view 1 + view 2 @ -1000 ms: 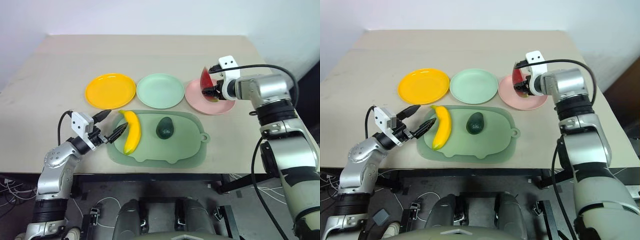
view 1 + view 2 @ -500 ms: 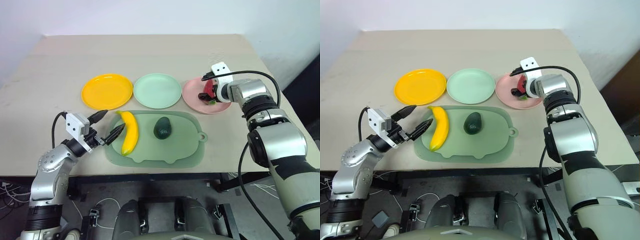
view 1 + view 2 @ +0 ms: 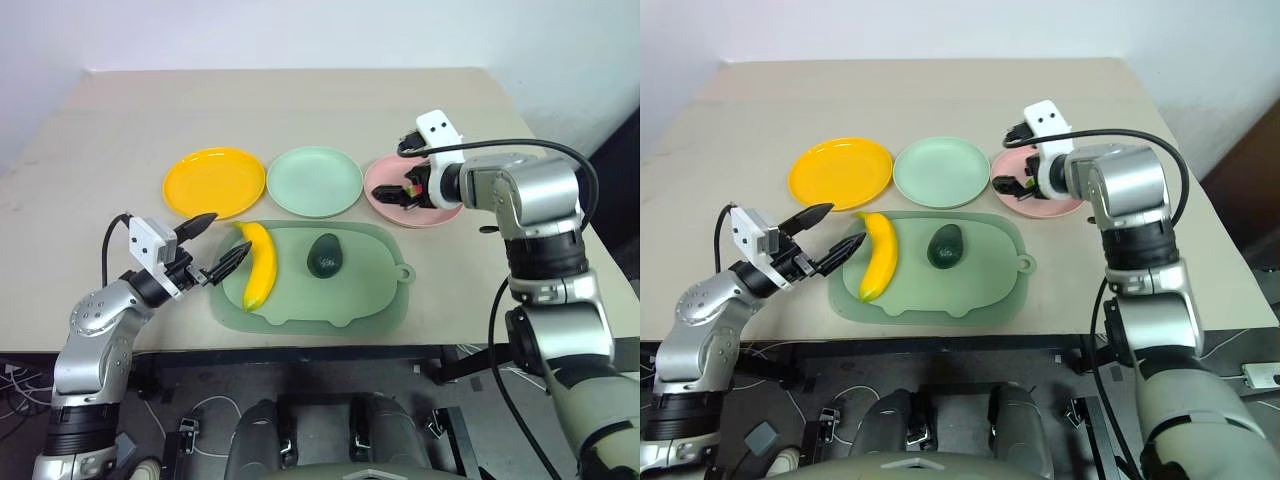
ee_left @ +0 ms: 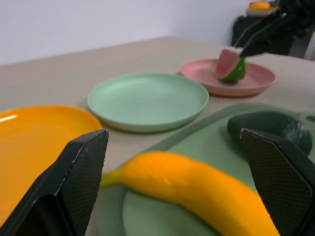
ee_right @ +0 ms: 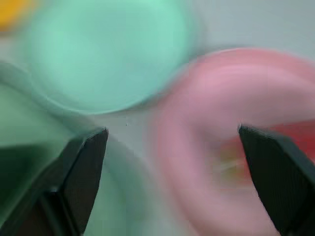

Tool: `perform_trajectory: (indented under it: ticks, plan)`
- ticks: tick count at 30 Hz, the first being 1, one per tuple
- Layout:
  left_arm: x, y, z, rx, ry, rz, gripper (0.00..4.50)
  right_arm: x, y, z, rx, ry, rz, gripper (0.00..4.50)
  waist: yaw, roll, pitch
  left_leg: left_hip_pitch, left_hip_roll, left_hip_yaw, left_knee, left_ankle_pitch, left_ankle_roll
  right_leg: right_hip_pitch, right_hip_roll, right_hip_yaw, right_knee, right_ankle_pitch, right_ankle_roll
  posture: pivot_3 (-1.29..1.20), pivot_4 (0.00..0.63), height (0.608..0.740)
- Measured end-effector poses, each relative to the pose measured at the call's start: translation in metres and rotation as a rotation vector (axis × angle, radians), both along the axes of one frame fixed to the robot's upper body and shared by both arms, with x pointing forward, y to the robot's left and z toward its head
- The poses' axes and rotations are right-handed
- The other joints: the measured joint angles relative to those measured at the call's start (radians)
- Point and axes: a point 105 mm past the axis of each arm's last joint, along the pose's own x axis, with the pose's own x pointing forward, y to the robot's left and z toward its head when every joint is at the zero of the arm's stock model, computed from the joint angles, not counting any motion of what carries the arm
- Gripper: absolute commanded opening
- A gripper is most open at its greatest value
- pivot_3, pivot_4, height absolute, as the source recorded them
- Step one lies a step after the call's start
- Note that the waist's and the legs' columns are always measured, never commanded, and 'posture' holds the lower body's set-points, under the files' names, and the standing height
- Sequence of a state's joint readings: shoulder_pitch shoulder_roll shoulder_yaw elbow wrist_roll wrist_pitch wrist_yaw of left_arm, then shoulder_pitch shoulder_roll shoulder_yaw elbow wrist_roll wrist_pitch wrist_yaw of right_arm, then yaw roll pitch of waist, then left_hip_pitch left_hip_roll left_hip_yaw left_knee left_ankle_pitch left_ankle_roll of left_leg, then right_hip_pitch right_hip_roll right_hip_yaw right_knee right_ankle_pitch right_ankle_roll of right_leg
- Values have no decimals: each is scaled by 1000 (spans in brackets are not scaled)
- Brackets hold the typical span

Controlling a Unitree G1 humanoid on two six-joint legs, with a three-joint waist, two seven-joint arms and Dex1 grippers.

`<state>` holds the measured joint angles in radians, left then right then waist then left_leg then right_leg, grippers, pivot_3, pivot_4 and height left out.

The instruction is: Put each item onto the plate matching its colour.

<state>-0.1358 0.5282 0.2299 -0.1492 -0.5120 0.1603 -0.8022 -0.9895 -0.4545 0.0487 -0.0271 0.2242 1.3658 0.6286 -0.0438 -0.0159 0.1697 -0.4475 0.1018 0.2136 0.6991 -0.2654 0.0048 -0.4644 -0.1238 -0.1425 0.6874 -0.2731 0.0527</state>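
Observation:
The yellow banana (image 3: 260,268) and the dark green avocado (image 3: 325,255) lie on the translucent green tray (image 3: 370,285). Behind the tray sit the yellow plate (image 3: 214,182), the mint green plate (image 3: 315,181) and the pink plate (image 3: 440,212). The watermelon slice (image 4: 230,66) rests on the pink plate. My right gripper (image 3: 405,170) hovers open over that plate's left edge, beside the slice and apart from it. Just left of the banana's stem end, my left gripper (image 3: 222,243) is open and holds nothing.
The tray has a small handle loop (image 3: 404,272) on its right side. The beige table (image 3: 300,110) stretches bare behind the plates; its front edge runs just below the tray. A black cable (image 3: 520,150) loops along my right arm.
My right gripper opened and let the watermelon slice go onto the pink plate, then drew back toward the plate's left edge. The left gripper stayed beside the banana.

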Motion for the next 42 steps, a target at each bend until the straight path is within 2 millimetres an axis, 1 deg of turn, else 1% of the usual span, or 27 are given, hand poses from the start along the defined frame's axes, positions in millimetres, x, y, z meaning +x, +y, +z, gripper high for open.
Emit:
perform_trajectory:
  ticks: [2, 4, 5, 9, 15, 19, 24, 27, 32, 35, 38, 39, 40, 42]
  plan:
    - [2, -1, 2, -4, -3, -4, 4500, -19, 21, 9, 63, -4, 85, 4473, 0, -1, 0, 0, 0, 0, 0, 0, 0, 0, 0, 0, 0, 0, 0, 0, 150, 695]
    - [3, 0, 2, -6, 1, -4, 4500, -33, 34, 8, 119, 20, 139, 4473, 1, -1, -1, 1, 0, 0, 0, 0, 0, 1, 1, 0, -1, 0, 0, 0, 150, 695]
    - [2, 0, 2, -9, 3, -7, 4500, -39, 38, 2, 144, 51, 151, 4473, 2, -2, -1, 1, 0, 0, 0, 0, 0, 2, 1, -1, -1, 0, 0, 0, 150, 695]
    - [2, -1, 0, -25, 22, -26, 4500, -52, 47, -26, 199, 161, 179, 4473, 5, -2, -1, 1, -1, -1, 0, 0, 0, 2, 0, -1, -1, 0, 0, 0, 150, 695]
    - [-1, -1, -5, -38, 58, -40, 4500, -55, 58, -49, 210, 220, 143, 4473, -1, -2, -1, 1, -1, -1, 0, 0, 0, 2, 0, -1, -1, 0, 0, 0, 150, 695]
    - [-2, -1, -8, -39, 66, -39, 4500, -51, 66, -59, 251, 280, 108, 4473, 0, -2, -1, 1, -1, -1, 0, 0, 0, 2, 1, -1, -1, 0, 0, 0, 150, 695]
    - [-2, -1, -7, -38, 66, -39, 4500, -44, 68, -72, 270, 350, 44, 4473, 1, -2, -1, 1, -1, -1, 0, 0, 0, 2, 1, -1, -1, 0, 0, 0, 150, 695]
    - [-2, -1, -7, -39, 66, -39, 4500, -44, 72, -74, 275, 361, 36, 4473, -1, -2, -1, 1, -1, -1, 0, 0, 0, 2, 1, -1, -1, 0, 0, 0, 150, 695]
    - [-2, -1, -7, -26, 67, -41, 4500, -50, 81, -84, 147, 355, 60, 4473, -1, -2, -1, 1, -1, -1, -1, 0, 0, 2, 1, -1, -1, 0, 0, 0, 150, 695]
    - [-2, -1, -8, -26, 68, -42, 4500, -52, 81, -86, 90, 334, 75, 4473, 1, -2, -1, 1, -1, -1, 0, 0, 0, 2, 1, -1, -1, 0, 0, 0, 150, 695]
    - [-2, -1, -8, -26, 68, -40, 4500, -54, 81, -86, 66, 320, 96, 3915, 0, -2, -1, 1, -1, -1, 0, 0, 0, 2, 1, -1, -1, 0, 0, 0, 150, 695]
    - [-1, -1, -8, -27, 67, -39, 4500, -54, 81, -86, 63, 318, 99, 3657, -1, -2, -1, 1, -1, -1, 0, 0, 0, 2, 1, -1, -1, 0, 0, 0, 150, 695]
    - [-1, -1, -7, -27, 67, -38, 4500, -54, 82, -85, 66, 313, 103, 3299, -1, -2, -1, 1, -1, -1, -1, 0, 0, 2, 1, -1, -1, 0, 0, 0, 150, 695]
    - [-1, -2, -7, -27, 67, -37, 4500, -53, 83, -83, 70, 302, 111, 3233, -1, -2, -1, 1, -1, -1, -1, 0, 0, 2, 1, -1, -1, 0, 0, 0, 150, 695]
